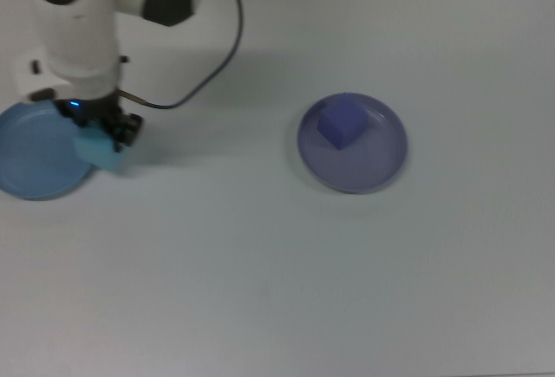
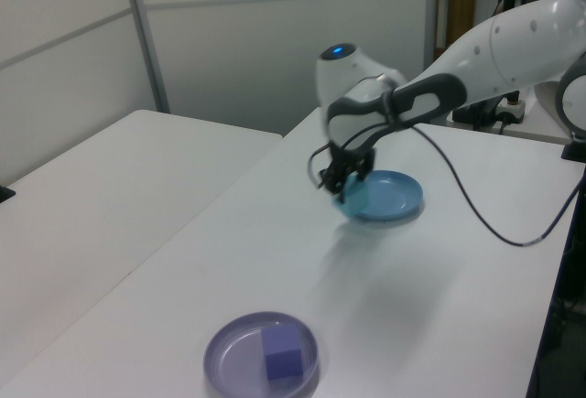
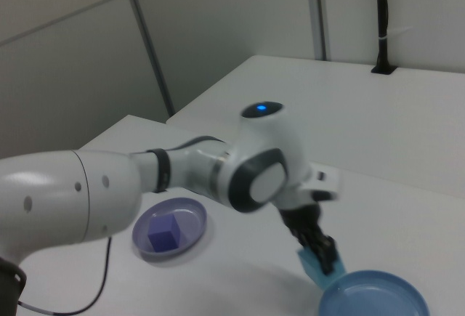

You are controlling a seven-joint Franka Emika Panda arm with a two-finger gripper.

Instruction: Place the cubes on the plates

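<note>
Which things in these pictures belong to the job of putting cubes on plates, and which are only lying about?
Belong to the job:
- cyan cube, held in the gripper at the blue plate's rim
- blue plate
- purple cube, already on the lavender plate
- lavender plate

Part of the robot, not lying about:
- black cable across the white table
</note>
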